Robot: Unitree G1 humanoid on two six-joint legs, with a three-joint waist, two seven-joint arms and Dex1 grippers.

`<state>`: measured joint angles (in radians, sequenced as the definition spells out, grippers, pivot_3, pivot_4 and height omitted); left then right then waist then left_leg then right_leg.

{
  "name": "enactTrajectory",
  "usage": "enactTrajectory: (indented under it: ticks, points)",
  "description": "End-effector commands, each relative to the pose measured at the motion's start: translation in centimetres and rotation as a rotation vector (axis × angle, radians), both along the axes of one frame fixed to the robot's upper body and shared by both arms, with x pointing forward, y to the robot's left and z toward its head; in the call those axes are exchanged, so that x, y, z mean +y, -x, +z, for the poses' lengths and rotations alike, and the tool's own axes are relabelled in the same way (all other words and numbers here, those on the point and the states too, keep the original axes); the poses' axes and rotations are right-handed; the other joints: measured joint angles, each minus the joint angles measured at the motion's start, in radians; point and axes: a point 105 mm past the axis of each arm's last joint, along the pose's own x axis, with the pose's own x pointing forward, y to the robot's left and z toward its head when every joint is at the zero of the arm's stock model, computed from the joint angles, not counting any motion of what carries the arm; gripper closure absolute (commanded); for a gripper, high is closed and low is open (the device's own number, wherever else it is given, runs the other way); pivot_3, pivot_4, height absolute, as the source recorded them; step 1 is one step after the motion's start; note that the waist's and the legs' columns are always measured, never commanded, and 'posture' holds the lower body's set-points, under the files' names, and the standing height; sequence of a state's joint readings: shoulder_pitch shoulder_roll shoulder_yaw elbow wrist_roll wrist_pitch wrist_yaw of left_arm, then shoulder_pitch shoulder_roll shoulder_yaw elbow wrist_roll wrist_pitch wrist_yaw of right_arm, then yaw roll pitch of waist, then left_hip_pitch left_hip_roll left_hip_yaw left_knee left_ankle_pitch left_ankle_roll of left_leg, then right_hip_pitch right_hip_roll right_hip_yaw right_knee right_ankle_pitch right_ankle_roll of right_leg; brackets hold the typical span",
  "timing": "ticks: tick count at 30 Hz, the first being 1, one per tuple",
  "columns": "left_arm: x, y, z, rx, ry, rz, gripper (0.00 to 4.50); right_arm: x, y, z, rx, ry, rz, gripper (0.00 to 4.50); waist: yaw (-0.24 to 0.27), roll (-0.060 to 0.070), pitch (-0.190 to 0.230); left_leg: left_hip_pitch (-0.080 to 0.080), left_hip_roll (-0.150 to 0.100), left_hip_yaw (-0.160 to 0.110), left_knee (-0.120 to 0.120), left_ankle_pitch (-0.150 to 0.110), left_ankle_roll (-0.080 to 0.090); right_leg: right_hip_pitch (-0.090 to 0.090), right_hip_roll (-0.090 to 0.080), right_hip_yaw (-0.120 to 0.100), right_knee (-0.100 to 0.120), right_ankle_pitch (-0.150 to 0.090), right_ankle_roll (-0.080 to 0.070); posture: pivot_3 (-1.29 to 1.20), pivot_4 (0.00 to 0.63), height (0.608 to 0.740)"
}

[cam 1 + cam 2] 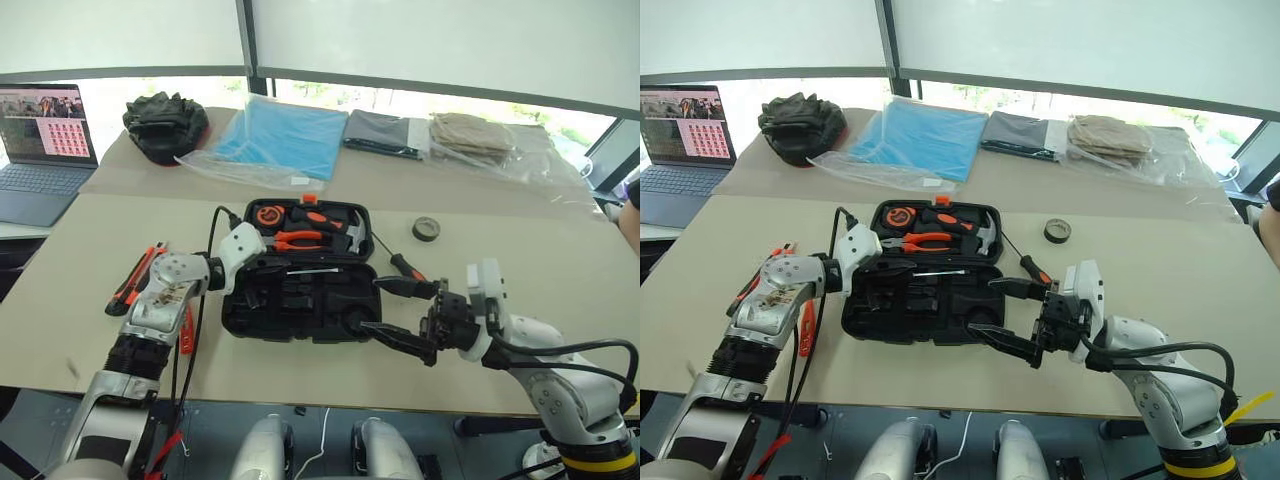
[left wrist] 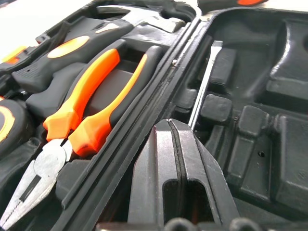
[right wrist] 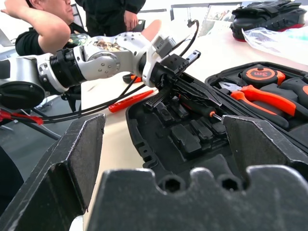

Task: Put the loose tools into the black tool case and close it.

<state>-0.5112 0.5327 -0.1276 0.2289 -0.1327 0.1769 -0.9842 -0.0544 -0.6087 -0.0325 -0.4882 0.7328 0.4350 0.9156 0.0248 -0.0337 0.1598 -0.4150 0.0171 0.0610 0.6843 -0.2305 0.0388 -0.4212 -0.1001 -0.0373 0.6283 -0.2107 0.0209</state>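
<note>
While left gripper (image 2: 178,144) sits pinched shut, empty, over the open black ribbed plastic tool case (image 1: 290,305) mid-frame, right gripper (image 1: 405,312) gapes empty; next, judging, fetch loose orange-black utility knife (image 1: 132,278).

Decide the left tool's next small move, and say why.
Probably lift the left tool out of the case and head for the knife: it is shut on nothing, a screwdriver already lies in the case, and the knife lies loose on the table beside that arm.
</note>
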Motion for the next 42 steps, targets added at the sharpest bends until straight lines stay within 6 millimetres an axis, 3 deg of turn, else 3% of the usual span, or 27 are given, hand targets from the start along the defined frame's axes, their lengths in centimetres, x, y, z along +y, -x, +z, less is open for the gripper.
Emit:
enactTrajectory:
  ticks: [1,6,10,14,17,21,23,26,29,31,37,42]
  points:
    - [-0.3,0.8,-2.8,0.068,-0.045,0.011,4.47,-0.1,0.1,1.1,-0.061,-0.012,-0.006,0.0,-0.001,0.0,0.0,0.0,0.0,0.0,0.0,0.0,0.0,0.0,0.0,0.0,0.0,0.0,0.0,0.0,0.15,0.74]
    - [-0.8,0.2,-4.3,0.112,-0.04,0.078,4.47,-0.1,0.1,0.8,-0.051,-0.008,-0.021,0.0,0.004,0.003,-0.003,0.001,0.0,0.0,0.0,0.0,0.0,0.001,-0.001,0.0,0.0,0.0,0.0,0.0,0.15,0.74]
    - [-0.9,0.4,-2.1,0.021,0.038,0.037,4.47,-1.1,-0.3,0.6,-0.046,0.002,-0.082,0.0,0.014,0.004,-0.003,0.003,-0.001,0.0,0.0,0.0,0.0,0.003,-0.001,0.0,0.0,0.0,0.002,0.0,0.15,0.74]
    - [1.8,1.4,2.2,-0.13,0.175,0.023,3.42,-4.3,-0.5,0.6,-0.072,-0.005,-0.225,0.0,0.01,0.004,-0.003,0.0,0.0,0.0,0.0,0.0,0.0,0.0,-0.002,0.001,0.0,0.001,0.0,0.0,0.15,0.74]
    - [4.4,3.8,4.2,-0.156,0.262,-0.052,2.32,-6.7,0.1,-0.5,-0.073,0.029,-0.323,0.0,0.002,0.003,-0.003,-0.001,0.0,0.001,-0.001,-0.001,0.001,-0.002,-0.001,0.001,0.0,0.001,0.0,0.0,0.15,0.74]
    - [7.1,7.3,5.7,-0.185,0.301,-0.179,0.91,-8.9,0.8,-2.0,-0.106,0.093,-0.439,0.0,-0.006,0.004,-0.003,0.0,0.0,0.001,-0.003,-0.001,0.001,-0.002,-0.002,0.0,-0.001,0.0,0.0,0.0,0.15,0.74]
    - [9.9,9.2,5.2,-0.101,0.221,-0.18,0.25,-11.3,1.0,-3.9,-0.084,0.207,-0.594,0.0,-0.009,0.004,-0.002,0.0,0.0,0.001,-0.003,-0.001,0.001,-0.001,-0.003,0.0,-0.002,0.0,0.0,0.0,0.15,0.74]
    - [13.1,10.5,5.1,-0.026,0.174,-0.129,0.12,-13.8,1.1,-6.1,-0.003,0.337,-0.747,0.0,-0.012,0.004,-0.002,0.001,0.0,0.002,-0.003,-0.001,0.001,-0.002,-0.004,-0.001,-0.001,-0.01,-0.002,0.0,0.15,0.74]
    - [14.8,10.6,5.6,-0.022,0.232,-0.062,0.12,-13.3,0.8,-5.6,-0.014,0.318,-0.727,0.0,-0.011,0.007,-0.001,0.001,0.0,0.002,-0.003,-0.001,0.001,-0.002,-0.006,-0.001,-0.001,-0.01,-0.002,0.0,0.15,0.74]
    - [15.0,11.0,4.4,-0.007,0.194,-0.062,0.12,-12.2,-1.0,-4.5,-0.024,0.329,-0.715,0.0,-0.015,0.008,0.0,0.003,0.0,0.002,-0.003,-0.001,0.001,-0.002,-0.007,-0.001,-0.001,-0.01,-0.001,0.0,0.15,0.74]
    - [11.8,10.8,4.0,-0.059,0.202,-0.15,0.12,-9.1,-5.5,-2.7,0.03,0.41,-0.63,0.0,-0.016,0.009,0.001,0.004,0.001,0.005,-0.005,-0.001,0.001,-0.003,-0.009,-0.002,-0.001,-0.009,-0.003,0.0,0.15,0.74]
    - [9.0,10.5,4.5,-0.097,0.249,-0.208,0.12,-7.8,-9.4,-3.3,0.14,0.543,-0.637,0.0,-0.011,0.008,0.001,0.0,0.0,0.005,-0.004,-0.001,0.001,-0.004,-0.008,-0.003,-0.001,-0.004,-0.009,0.0,0.15,0.74]
